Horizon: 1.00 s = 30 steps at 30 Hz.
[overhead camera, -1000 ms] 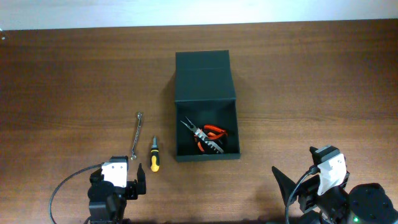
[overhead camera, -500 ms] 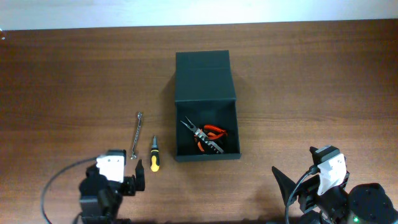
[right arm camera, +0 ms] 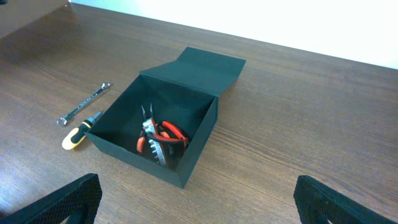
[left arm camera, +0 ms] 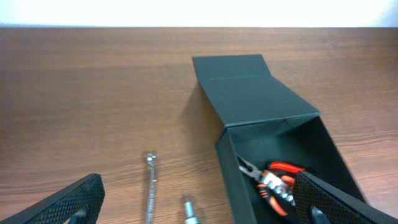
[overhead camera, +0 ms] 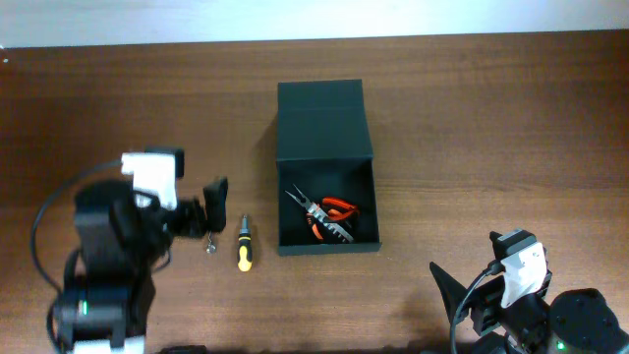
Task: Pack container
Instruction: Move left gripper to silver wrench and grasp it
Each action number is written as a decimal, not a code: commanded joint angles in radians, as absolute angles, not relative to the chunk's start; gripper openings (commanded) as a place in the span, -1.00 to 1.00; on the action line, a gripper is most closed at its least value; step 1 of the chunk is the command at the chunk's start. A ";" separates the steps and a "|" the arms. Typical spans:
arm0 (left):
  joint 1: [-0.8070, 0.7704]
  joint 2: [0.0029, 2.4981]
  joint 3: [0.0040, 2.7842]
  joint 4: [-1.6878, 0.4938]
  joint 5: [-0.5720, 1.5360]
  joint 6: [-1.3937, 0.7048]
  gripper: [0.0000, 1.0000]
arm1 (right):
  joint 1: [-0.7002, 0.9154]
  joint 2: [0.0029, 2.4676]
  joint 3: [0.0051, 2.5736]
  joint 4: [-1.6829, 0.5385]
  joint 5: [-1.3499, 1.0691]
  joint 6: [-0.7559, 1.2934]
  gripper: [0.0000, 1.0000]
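Left gripper point(overhead camera: 212, 202) extended forward, jaws wide; right gripper point(right arm camera: 199, 202) high, near base, jaws wide.

We count: 1 dark container point(overhead camera: 324, 123) | 1 silver wrench point(right arm camera: 84, 103) | 1 yellow-handled screwdriver point(overhead camera: 244, 246) | orange-handled pliers point(overhead camera: 329, 214), 1 or 2, we cannot tell.

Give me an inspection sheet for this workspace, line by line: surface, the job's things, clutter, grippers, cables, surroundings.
Surface: brown wooden table, no spills seen.
Job's things: container open, lid folded back; red-handled pliers inside. Yellow-handled screwdriver and wrench lie on the table to its left, not yet packed.
Clutter: nothing seen.
Grippers: left gripper over the wrench, jaws open, empty. Right gripper at the near right, jaws open, empty.
Cables: black cable loops beside the left arm; another black lead runs along the right arm.
Surroundings: pale wall beyond the far edge.
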State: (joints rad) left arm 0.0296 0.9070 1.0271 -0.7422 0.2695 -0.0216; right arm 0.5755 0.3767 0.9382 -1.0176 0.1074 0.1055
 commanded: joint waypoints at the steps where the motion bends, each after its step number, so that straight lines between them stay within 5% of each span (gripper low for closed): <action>1: 0.033 1.051 1.098 -0.748 0.338 -0.064 0.99 | 0.569 0.377 0.935 -1.014 0.117 0.113 0.98; 16: 0.033 1.566 1.164 -0.855 0.248 -0.035 0.99 | 0.569 0.377 0.935 -1.014 0.117 0.113 0.98; 30: 0.033 1.770 1.163 -0.926 0.184 -0.007 0.99 | 0.569 0.377 0.935 -1.013 0.117 0.113 0.98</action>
State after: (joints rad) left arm 0.0296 1.7359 1.1484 -0.9154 0.2207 -0.0242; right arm 0.5755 0.3767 0.9382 -1.0168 0.1081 0.1055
